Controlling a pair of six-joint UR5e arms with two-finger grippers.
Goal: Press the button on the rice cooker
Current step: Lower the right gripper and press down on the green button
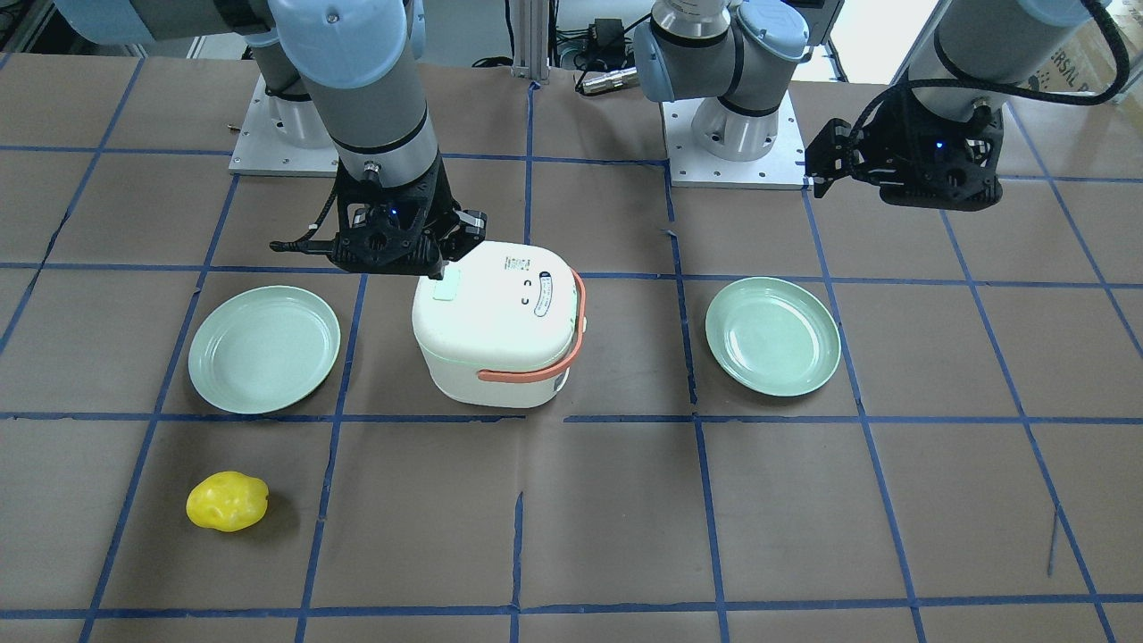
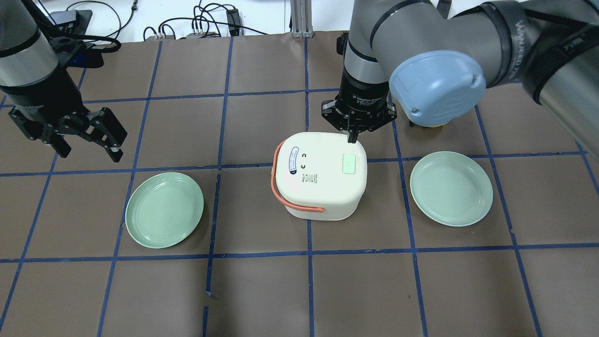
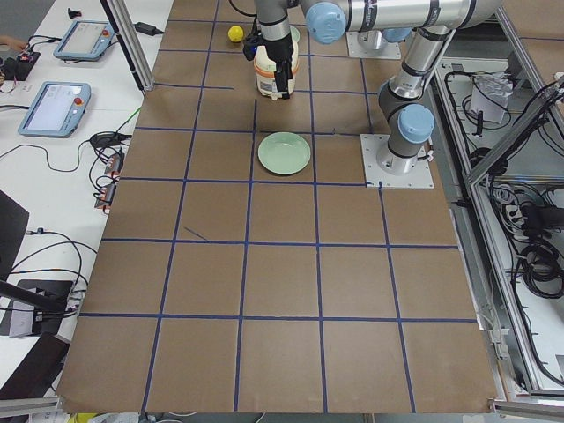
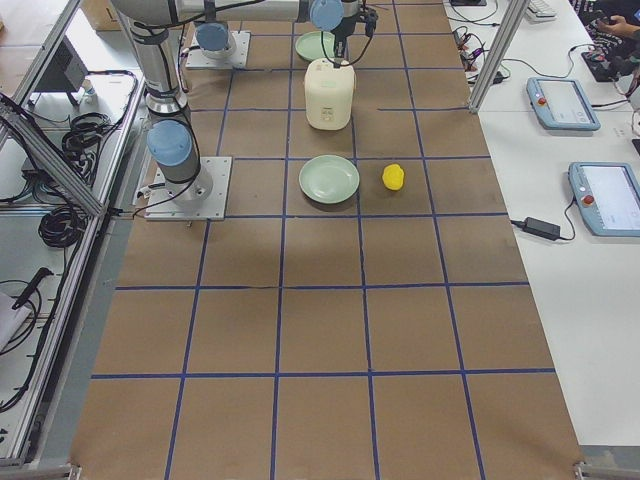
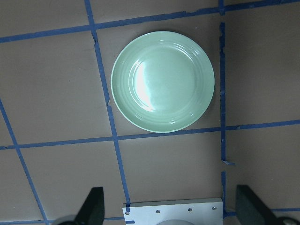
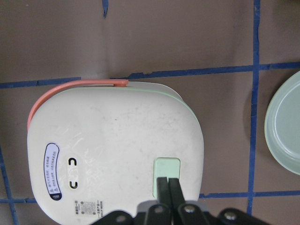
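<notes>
The white rice cooker [image 2: 318,180] stands mid-table with its lid closed and its orange-pink handle [image 2: 299,208] folded down. A mint-green button [image 2: 349,164] sits on the lid. My right gripper [image 2: 352,135] is shut and empty, pointing down at the lid's edge by the button. In the right wrist view its closed fingers [image 6: 167,187] overlap the button [image 6: 166,168]; I cannot tell whether they touch. In the front view the gripper [image 1: 438,268] is just above the cooker [image 1: 500,330]. My left gripper [image 2: 89,150] is open and empty, raised far to the left.
Two mint-green plates lie either side of the cooker, one on the left [image 2: 164,209] and one on the right [image 2: 451,188]. The left wrist view looks down on the left plate [image 5: 162,82]. A yellow lumpy object [image 1: 227,501] lies just beyond the plate on my right.
</notes>
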